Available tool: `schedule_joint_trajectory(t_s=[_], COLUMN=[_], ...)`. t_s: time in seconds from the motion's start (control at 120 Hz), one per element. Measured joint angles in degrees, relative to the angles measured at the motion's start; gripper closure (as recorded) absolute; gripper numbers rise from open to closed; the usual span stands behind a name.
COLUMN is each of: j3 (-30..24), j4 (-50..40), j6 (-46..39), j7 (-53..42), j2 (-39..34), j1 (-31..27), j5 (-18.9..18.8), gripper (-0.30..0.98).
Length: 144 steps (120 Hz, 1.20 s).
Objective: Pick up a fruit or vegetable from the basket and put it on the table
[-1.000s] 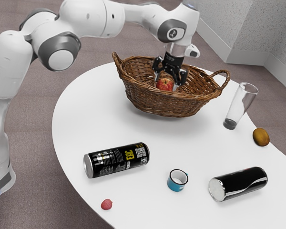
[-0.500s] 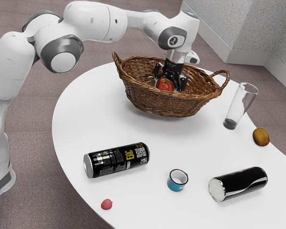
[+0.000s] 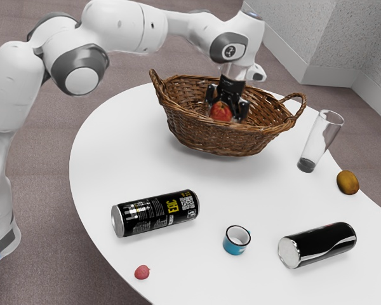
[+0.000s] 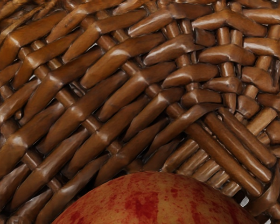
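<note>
- Exterior view, upper centre: black 2-finger gripper (image 3: 223,117), partly closed, holds the round, red-and-yellow apple (image 3: 221,110) inside the brown wicker basket (image 3: 219,138).
- Wrist view, bottom centre: the apple's curved top.

Hand (image 3: 228,116) and apple (image 3: 221,111) are in the basket (image 3: 209,137); mug (image 3: 234,245) outside.

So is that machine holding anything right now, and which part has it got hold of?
Yes: the gripper holds the red apple by two opposite sides, down in the wicker basket.
</note>
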<state>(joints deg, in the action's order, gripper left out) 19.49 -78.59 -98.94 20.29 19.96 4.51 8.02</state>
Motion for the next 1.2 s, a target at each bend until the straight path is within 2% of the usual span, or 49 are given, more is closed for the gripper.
schedule_joint_trajectory(t_s=[0.05, 0.15, 0.25, 0.317, 0.442, 0.758, 1.117, 1.2], j3=[0.05, 0.07, -0.83, -3.52, -11.99, -24.18, -28.59, -28.63], j4=[0.51, 1.0, 1.68, 1.8, 1.86, 1.89, 0.13, 0.04], j6=[0.68, 2.19, 3.97, 5.22, 7.34, 8.41, 6.03, 5.58], j7=[-0.19, -0.52, -0.8, -0.97, -1.23, -0.96, 0.32, 0.79], j2=[-1.9, -5.45, -9.61, -11.88, -14.73, -14.78, -9.97, -9.55], j1=[-0.01, 0.0, -0.17, -0.42, 0.01, -0.1, 0.49, 0.34], j5=[-0.08, -0.25, -0.32, -0.29, -0.41, -1.18, -3.54, -3.62], gripper=[0.37, 0.48, 0.47, 0.46, 0.45, 0.45, 0.45, 0.29])
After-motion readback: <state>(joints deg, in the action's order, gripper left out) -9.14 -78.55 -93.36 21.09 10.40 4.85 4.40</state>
